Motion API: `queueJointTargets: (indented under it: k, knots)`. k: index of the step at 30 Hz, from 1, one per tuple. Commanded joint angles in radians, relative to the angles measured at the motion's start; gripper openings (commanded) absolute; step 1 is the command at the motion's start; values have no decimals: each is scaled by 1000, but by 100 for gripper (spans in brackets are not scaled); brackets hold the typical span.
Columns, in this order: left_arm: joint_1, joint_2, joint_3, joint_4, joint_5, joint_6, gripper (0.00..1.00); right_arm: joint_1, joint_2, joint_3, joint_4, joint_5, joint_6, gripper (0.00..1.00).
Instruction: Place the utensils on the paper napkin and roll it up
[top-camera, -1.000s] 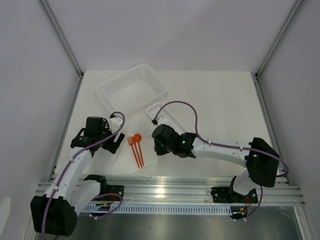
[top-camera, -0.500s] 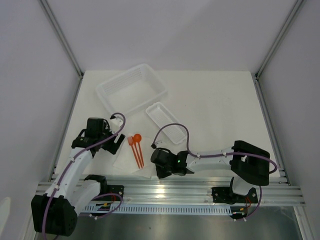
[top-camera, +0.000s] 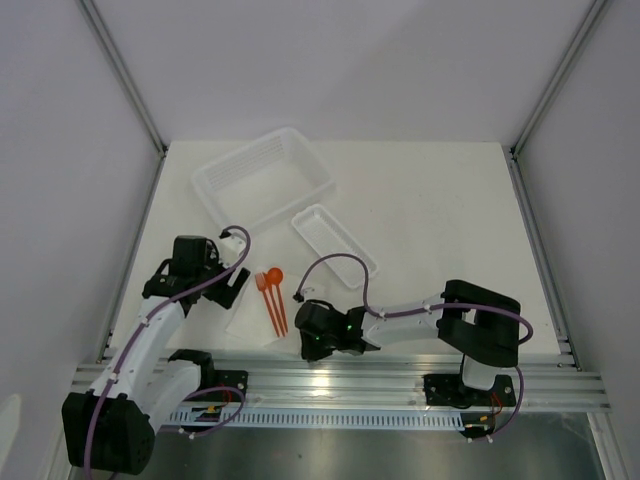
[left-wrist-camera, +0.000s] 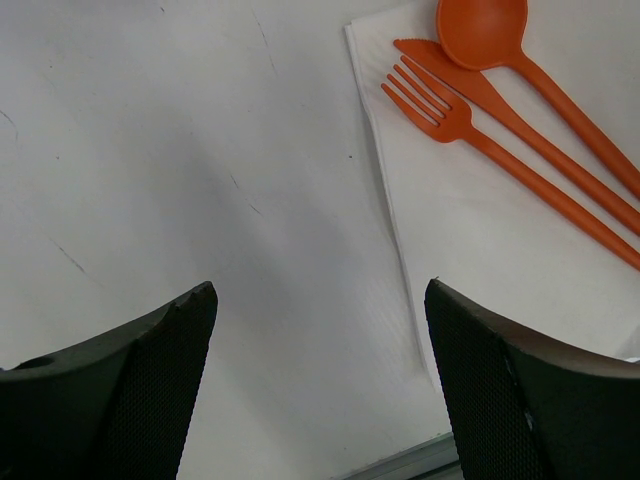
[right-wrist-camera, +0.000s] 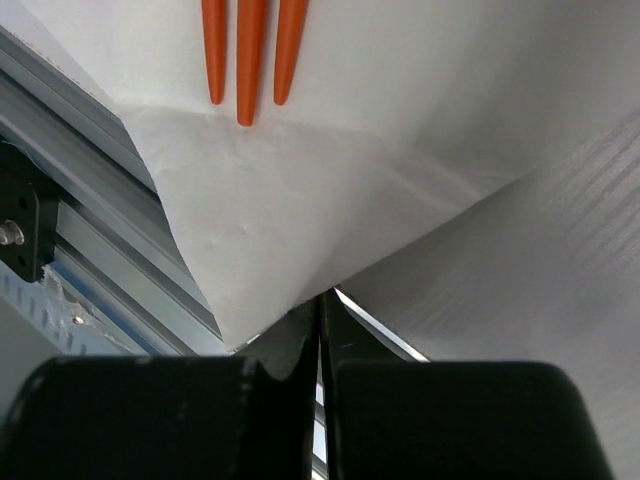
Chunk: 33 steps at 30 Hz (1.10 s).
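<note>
Three orange utensils (top-camera: 272, 300), a spoon (left-wrist-camera: 480, 30), a knife (left-wrist-camera: 490, 95) and a fork (left-wrist-camera: 430, 100), lie side by side on the white paper napkin (top-camera: 250, 318). My right gripper (top-camera: 305, 347) is low at the napkin's near right corner, by the rail. Its jaws are pressed together on the edge of the napkin (right-wrist-camera: 260, 220), and that corner is lifted and creased just below the utensil handles (right-wrist-camera: 248, 50). My left gripper (top-camera: 228, 285) hovers open over bare table just left of the napkin (left-wrist-camera: 480, 230), with nothing between its fingers.
A small ribbed white tray (top-camera: 335, 245) lies behind the napkin, and a large translucent basket (top-camera: 262, 178) stands further back left. The aluminium rail (top-camera: 400, 380) runs along the near table edge, right under my right gripper (right-wrist-camera: 320, 300).
My right arm swung from beside the small tray down to the napkin's near right corner, and its jaws closed there. The left arm stayed still.
</note>
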Motion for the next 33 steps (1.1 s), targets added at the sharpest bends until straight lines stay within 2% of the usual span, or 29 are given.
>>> queueJointTargets:
  k: [1,5,10,16,21,27,30,33]
  knots:
    - [-8,-12,5,15,-1,0,88,-8,-35,46,55,32,-19,0]
    - [-8,-17,12,3,1,-3,88,-13,-3,139,9,21,-62,0]
    - [-9,-41,12,-20,22,12,88,-36,13,175,-9,14,-84,0]
    - [-9,-44,14,-27,55,21,87,-99,52,177,55,-50,-99,0]
    - [-34,-26,67,-86,145,18,84,-125,65,188,112,-81,-119,0]
    - [-136,-32,67,-70,167,32,80,-157,74,176,186,-138,-98,0]
    - [-237,2,66,-57,176,35,77,-178,92,151,230,-178,-78,0]
    - [-281,31,67,-40,177,32,69,-197,111,145,252,-192,-62,0]
